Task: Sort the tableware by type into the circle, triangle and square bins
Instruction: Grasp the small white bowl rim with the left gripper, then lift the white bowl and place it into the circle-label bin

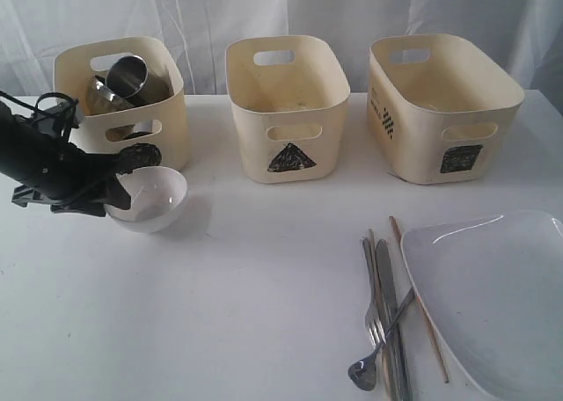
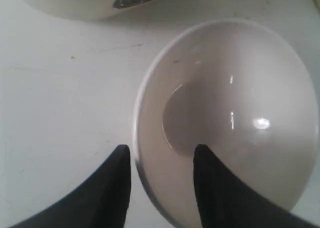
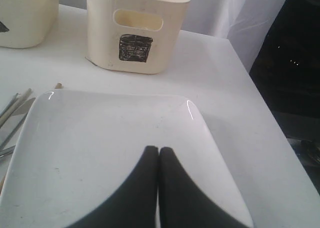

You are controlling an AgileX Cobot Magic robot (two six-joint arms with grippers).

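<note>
The small white bowl (image 1: 154,197) (image 2: 225,118) sits just in front of the circle bin (image 1: 167,128), which holds steel mugs (image 1: 132,74). My left gripper (image 1: 110,199) (image 2: 161,148) is open and straddles the bowl's near rim, one finger inside and one outside. Fork (image 1: 376,322), knife (image 1: 391,313), spoon (image 1: 365,370) and chopsticks (image 1: 422,304) lie together at the front right. Beside them is the large white plate (image 1: 493,295) (image 3: 115,138). My right gripper (image 3: 158,149) is shut and hovers over the plate; the exterior view does not show it.
The triangle bin (image 1: 286,111) stands at the back centre and the square bin (image 1: 440,111) (image 3: 135,28) at the back right. White curtains hang behind the table. In the right wrist view the table edge (image 3: 260,113) runs close to the plate.
</note>
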